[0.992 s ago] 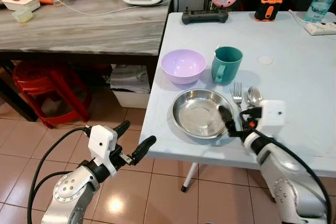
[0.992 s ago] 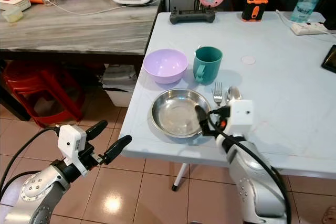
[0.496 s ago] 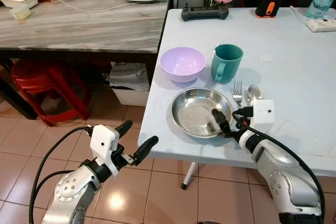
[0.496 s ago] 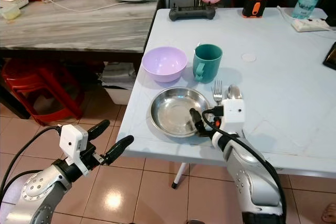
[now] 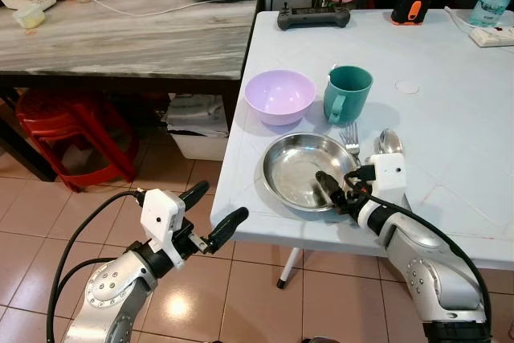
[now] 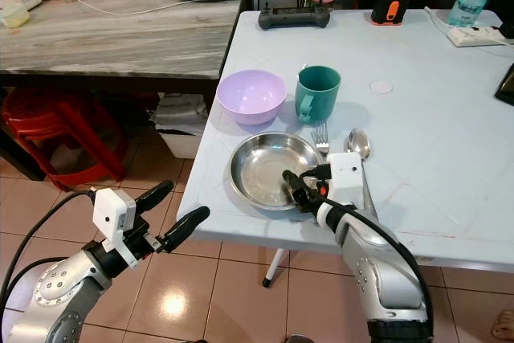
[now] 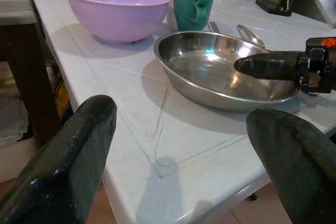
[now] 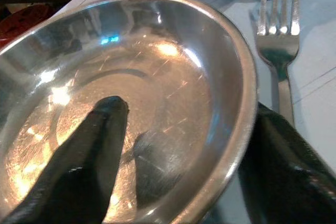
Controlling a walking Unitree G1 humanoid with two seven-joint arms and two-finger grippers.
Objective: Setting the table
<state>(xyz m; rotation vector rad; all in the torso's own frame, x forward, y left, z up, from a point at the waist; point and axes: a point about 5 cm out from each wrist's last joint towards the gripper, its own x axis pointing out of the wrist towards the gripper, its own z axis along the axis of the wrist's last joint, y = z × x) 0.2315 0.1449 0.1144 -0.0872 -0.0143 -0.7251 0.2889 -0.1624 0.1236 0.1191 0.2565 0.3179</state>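
Gripper astride rim of round, shiny steel plate

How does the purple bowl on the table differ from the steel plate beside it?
The purple bowl is matte lilac, while the steel plate is shiny metal with reflections. The bowl is deep and narrower; the plate is shallow and wider. The bowl stands free, while the right gripper straddles the plate's near rim, one finger inside and one outside. Both are round, empty and upright on the white table.
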